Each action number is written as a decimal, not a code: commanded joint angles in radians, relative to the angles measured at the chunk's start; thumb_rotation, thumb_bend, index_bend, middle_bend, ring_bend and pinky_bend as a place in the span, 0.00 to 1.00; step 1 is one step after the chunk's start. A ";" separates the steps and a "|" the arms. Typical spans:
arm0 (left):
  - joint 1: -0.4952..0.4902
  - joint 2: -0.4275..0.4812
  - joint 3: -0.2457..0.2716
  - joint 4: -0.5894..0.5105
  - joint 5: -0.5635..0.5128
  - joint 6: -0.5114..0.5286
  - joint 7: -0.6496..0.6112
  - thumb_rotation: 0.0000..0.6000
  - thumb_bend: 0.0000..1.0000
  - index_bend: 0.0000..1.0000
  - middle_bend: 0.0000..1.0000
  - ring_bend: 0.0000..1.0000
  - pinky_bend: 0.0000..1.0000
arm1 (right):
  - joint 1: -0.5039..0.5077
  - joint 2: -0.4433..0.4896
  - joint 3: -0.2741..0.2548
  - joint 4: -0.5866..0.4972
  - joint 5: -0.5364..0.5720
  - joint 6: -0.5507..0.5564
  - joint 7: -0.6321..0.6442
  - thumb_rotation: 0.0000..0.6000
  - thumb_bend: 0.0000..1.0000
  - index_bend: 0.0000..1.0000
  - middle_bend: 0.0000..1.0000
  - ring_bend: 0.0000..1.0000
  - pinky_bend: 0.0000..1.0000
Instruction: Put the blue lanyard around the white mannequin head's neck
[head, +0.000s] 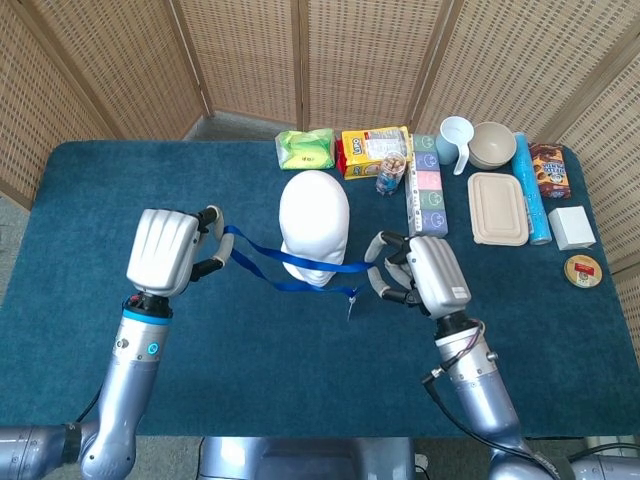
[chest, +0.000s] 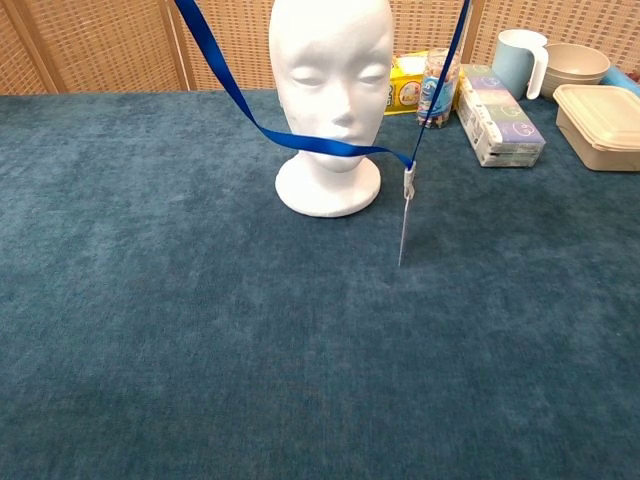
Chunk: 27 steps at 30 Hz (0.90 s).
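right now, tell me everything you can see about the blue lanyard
The blue lanyard is a flat, glossy ribbon loop stretched between the left hand and the right hand, both gripping it above the table. A small clip hangs a white badge card from its low point; the card dangles edge-on, off the cloth. In the chest view the lower strand crosses the front of the white mannequin head at about chin height. The loop is not yet around the neck.
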 joint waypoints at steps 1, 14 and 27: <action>-0.015 0.003 -0.012 0.020 -0.017 -0.008 0.000 0.85 0.44 0.65 1.00 1.00 1.00 | 0.015 0.006 0.016 0.017 0.022 -0.008 0.006 1.00 0.55 0.70 1.00 1.00 1.00; -0.091 0.005 -0.075 0.124 -0.152 -0.063 -0.021 0.85 0.44 0.65 1.00 1.00 1.00 | 0.074 0.040 0.075 0.099 0.126 -0.051 0.045 1.00 0.55 0.71 1.00 1.00 1.00; -0.167 -0.022 -0.087 0.242 -0.238 -0.100 -0.029 0.86 0.44 0.65 1.00 1.00 1.00 | 0.129 0.043 0.098 0.206 0.184 -0.109 0.096 1.00 0.55 0.72 1.00 1.00 1.00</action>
